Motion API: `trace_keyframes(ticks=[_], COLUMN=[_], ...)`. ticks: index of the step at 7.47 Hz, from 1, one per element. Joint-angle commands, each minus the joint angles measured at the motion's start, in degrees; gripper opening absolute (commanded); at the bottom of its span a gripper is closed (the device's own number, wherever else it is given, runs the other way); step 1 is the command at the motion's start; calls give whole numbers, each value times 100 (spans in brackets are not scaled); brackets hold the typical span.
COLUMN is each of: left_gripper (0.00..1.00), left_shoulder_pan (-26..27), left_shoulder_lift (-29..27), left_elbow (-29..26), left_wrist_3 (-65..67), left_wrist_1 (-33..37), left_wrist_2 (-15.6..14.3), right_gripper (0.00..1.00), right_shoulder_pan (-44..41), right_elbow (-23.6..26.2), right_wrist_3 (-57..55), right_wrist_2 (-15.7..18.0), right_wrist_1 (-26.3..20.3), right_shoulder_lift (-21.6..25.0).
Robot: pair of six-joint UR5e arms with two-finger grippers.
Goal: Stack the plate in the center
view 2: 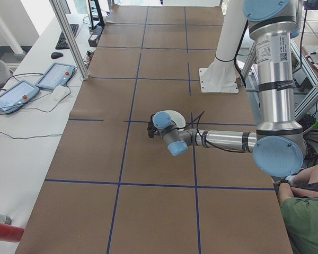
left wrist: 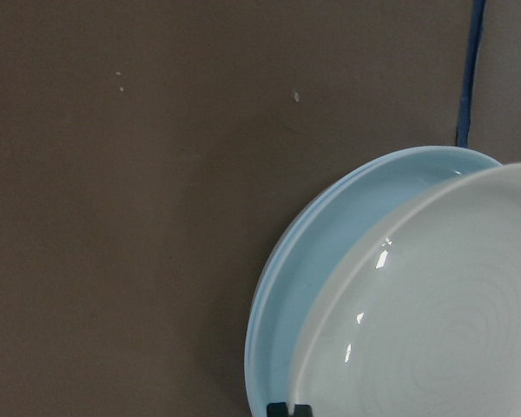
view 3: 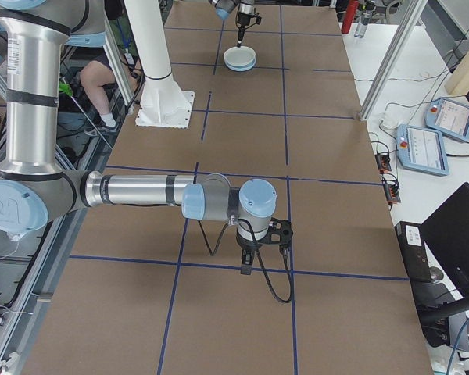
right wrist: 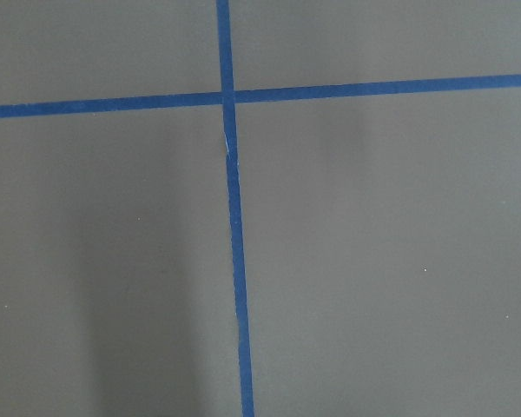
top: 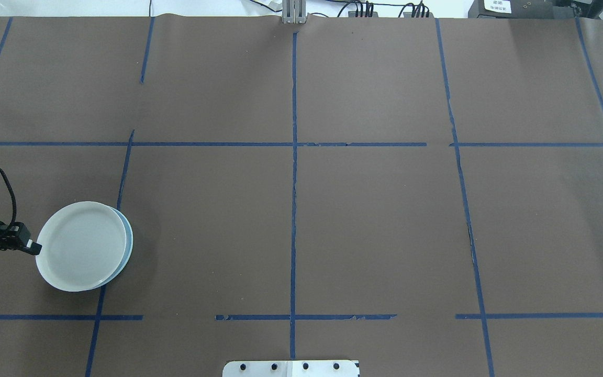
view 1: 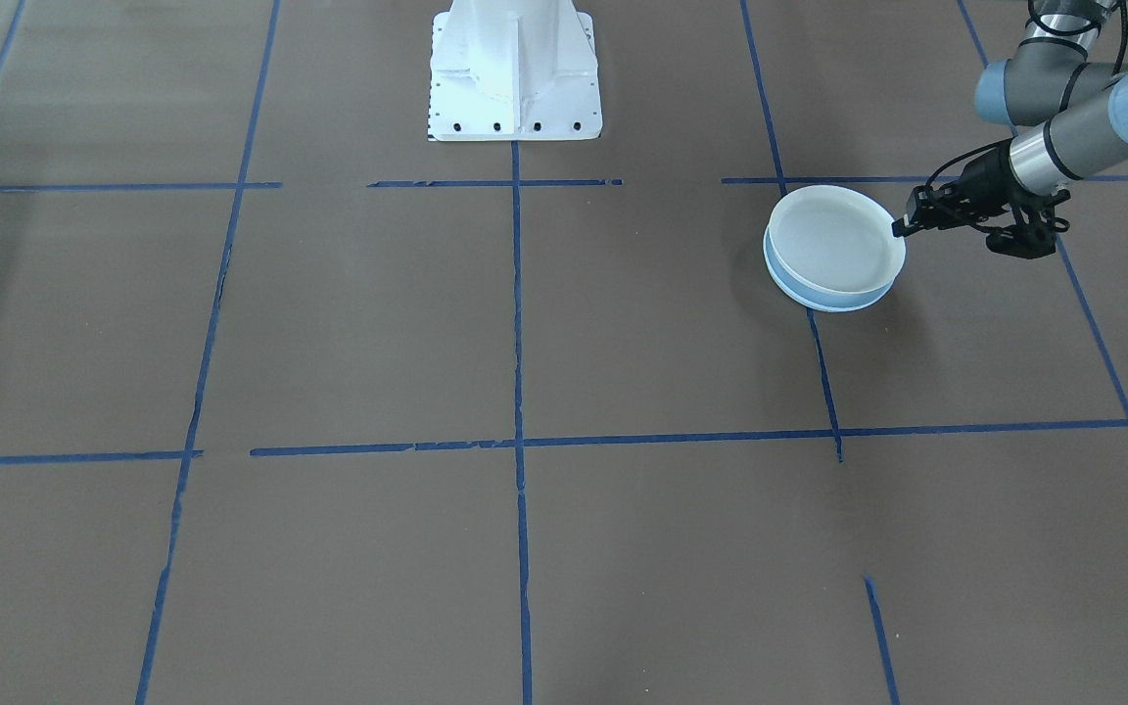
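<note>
On the brown paper-covered counter (top: 364, 220), gridded with blue tape lines (top: 294, 209), two plates sit stacked on the robot's left side. The lower one is the light-blue plate (view 1: 787, 282), resting flat on the counter. On it lies a glossy whitish plate (view 1: 836, 243) with faint concentric rings, shifted off-centre so a crescent of blue rim shows along one side; in the left wrist view the blue rim (left wrist: 330, 252) is exposed beside the ringed plate (left wrist: 443, 304). The left gripper (view 1: 901, 227) has its tips at the rim of the upper plate, pinching it as far as the overhead view (top: 33, 246) shows. The right gripper (view 3: 246, 266) points down above a tape crossing, well apart from the plates; whether it is clenched or released cannot be told
</note>
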State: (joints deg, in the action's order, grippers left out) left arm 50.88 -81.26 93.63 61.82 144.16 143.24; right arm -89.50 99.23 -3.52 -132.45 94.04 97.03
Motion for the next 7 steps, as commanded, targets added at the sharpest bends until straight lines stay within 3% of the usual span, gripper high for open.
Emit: trace_keyframes(ticks=[1,2,4,5,7], left_gripper=[90,100,100,100,100], left_shoulder_pan=[1,1,183,594,1009], left_shoulder_lift=[-4,-4,-12,40,84], left_elbow=[-2,-2,6,-11,-29], left_wrist_3=[49,59,-20,-360,-1674], left_wrist_1=[6,15,-2,-46,-622], left_wrist_2=[-16,-7,-7,-7,-16], right_gripper=[100,100,100,100,100], right_shoulder_pan=[-6,2,3,3,2], right_elbow=[0,0,0,0,0], right_wrist_3=[0,0,0,0,0], right_wrist_2=[0,0,0,0,0], right_wrist_1=[0,0,0,0,0], right_shoulder_lift=[0,0,0,0,0])
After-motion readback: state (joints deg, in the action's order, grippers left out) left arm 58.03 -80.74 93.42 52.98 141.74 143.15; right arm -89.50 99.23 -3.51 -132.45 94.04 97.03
